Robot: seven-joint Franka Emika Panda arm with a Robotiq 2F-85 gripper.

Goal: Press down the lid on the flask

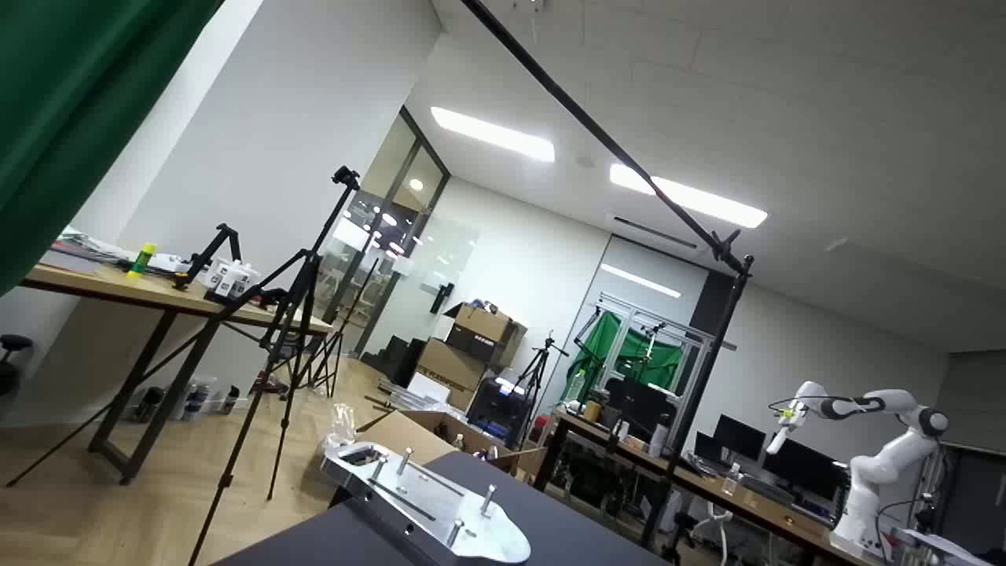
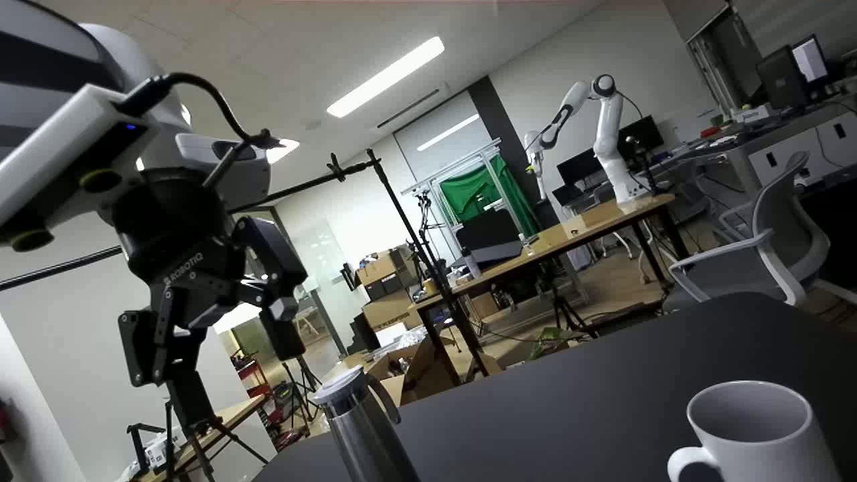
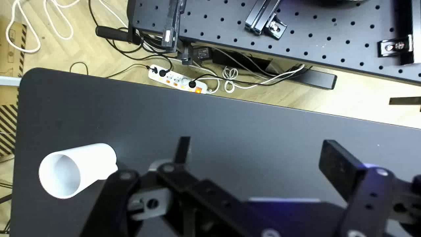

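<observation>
The flask [image 2: 371, 442] stands in an exterior view at the bottom centre, with a dark metallic body and a grey handle on its right. Its pale lid [image 2: 340, 385] is on top, above a dark neck band; how deep it sits I cannot tell. My gripper [image 2: 238, 371] is open, fingers pointing down, to the left of the flask in that view and apart from it. In the wrist view the gripper [image 3: 256, 148] shows spread fingers with only dark table between them. A pale rounded edge shows behind the left finger there; I cannot tell what it is.
A white mug [image 2: 756, 435] stands on the dark table [image 2: 569, 388]; in the wrist view the mug [image 3: 88, 166] is at the left. The table edge, a power strip [image 3: 177, 80] and a perforated black board [image 3: 296, 36] lie beyond. A metal plate with bolts [image 1: 432, 503] shows.
</observation>
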